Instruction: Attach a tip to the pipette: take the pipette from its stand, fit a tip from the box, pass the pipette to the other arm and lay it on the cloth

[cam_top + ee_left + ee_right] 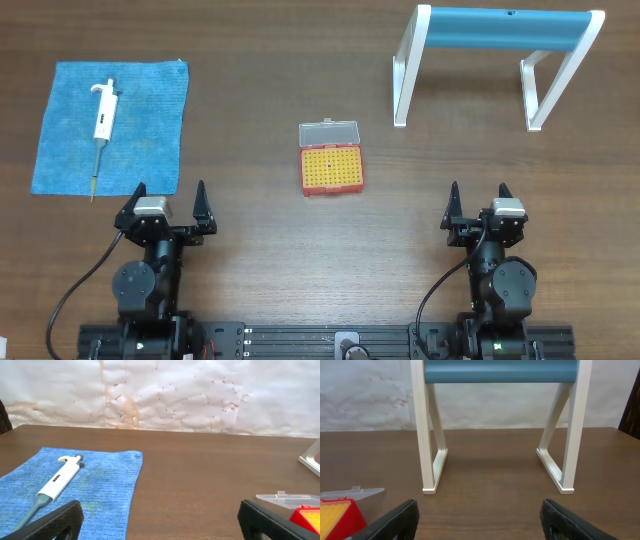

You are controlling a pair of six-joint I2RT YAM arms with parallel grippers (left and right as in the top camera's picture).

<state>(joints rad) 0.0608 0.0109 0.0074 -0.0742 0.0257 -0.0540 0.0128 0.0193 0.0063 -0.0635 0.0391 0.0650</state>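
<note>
The white pipette with a fitted tip lies on the blue cloth at the table's left; it also shows in the left wrist view as the pipette on the cloth. The red tip box, lid open, sits mid-table with yellow tips inside. The white-and-blue stand is at the back right and holds nothing. My left gripper is open near the front edge, just in front of the cloth. My right gripper is open at the front right, facing the stand.
The box's clear lid and red corner appear at the wrist views' edges. Bare wooden table lies between the arms and around the box. A white wall backs the table.
</note>
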